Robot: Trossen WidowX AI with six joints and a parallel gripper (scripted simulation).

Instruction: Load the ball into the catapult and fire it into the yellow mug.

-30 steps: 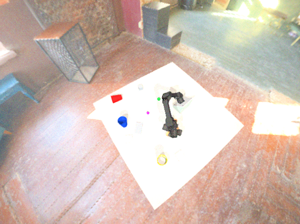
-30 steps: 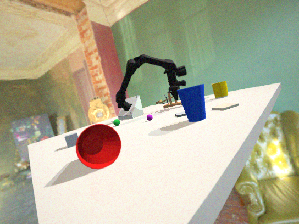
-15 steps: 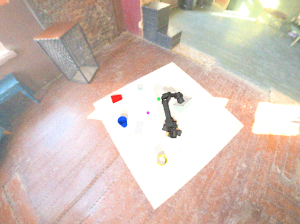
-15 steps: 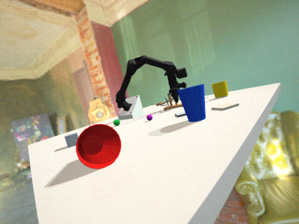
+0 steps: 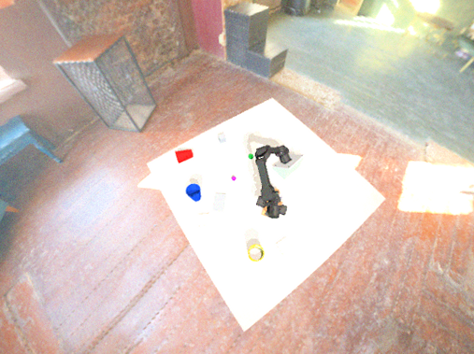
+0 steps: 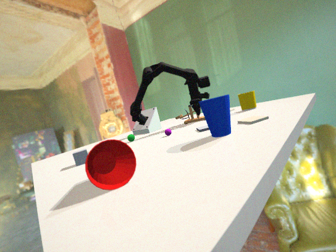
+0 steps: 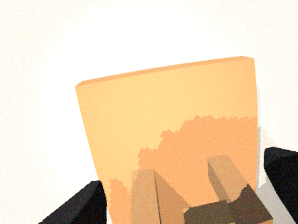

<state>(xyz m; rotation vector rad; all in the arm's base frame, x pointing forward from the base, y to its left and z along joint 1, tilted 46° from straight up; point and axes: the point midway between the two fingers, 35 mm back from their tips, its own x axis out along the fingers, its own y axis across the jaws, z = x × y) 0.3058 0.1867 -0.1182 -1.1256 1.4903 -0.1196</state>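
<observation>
The wooden catapult (image 6: 189,121) (image 7: 165,100) sits on the table under my arm; the top view shows only bits of it. My gripper (image 6: 198,115) (image 7: 185,167) is open, low over it, with a black finger on each side of its base and two wooden uprights between them. The yellow mug (image 5: 255,260) (image 6: 247,101) stands upright beyond the catapult. A green ball (image 5: 250,156) (image 6: 131,138) lies near the arm's base, and a magenta ball (image 5: 233,178) (image 6: 168,132) lies between it and the blue cup. The catapult's spoon is hidden in the wrist view.
A blue cup (image 5: 193,192) (image 6: 217,117) stands upright. A red cup (image 5: 184,156) (image 6: 125,165) lies on its side. A small grey block (image 6: 80,157) stands behind it. A beige slab (image 6: 253,120) and a thin grey slab (image 6: 202,128) lie flat near the blue cup.
</observation>
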